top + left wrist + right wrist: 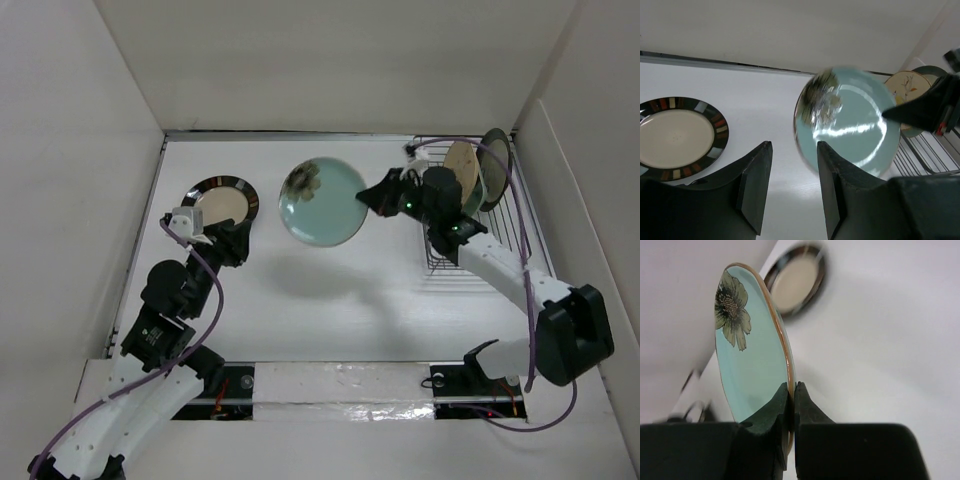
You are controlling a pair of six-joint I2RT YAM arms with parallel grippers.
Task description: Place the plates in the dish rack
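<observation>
Here the right jaws pinch the rim of the green plate [322, 202], while the left jaws gape empty.

The right gripper [791, 390] occupies the bottom centre of the view, with its two dark fingers [771, 412] pressed together on the lower rim of the pale green plate [752, 365]. This plate is held on edge, clear of the white tabletop [880, 340]; it has a thin brown rim, a glossy face turned to the left, and a dark flower print [731, 307] near its top. Beyond it, a cream plate [796, 280] with a dark rim lies flat on the tabletop, close to the tabletop edge where a white wall [685, 270] rises.
</observation>
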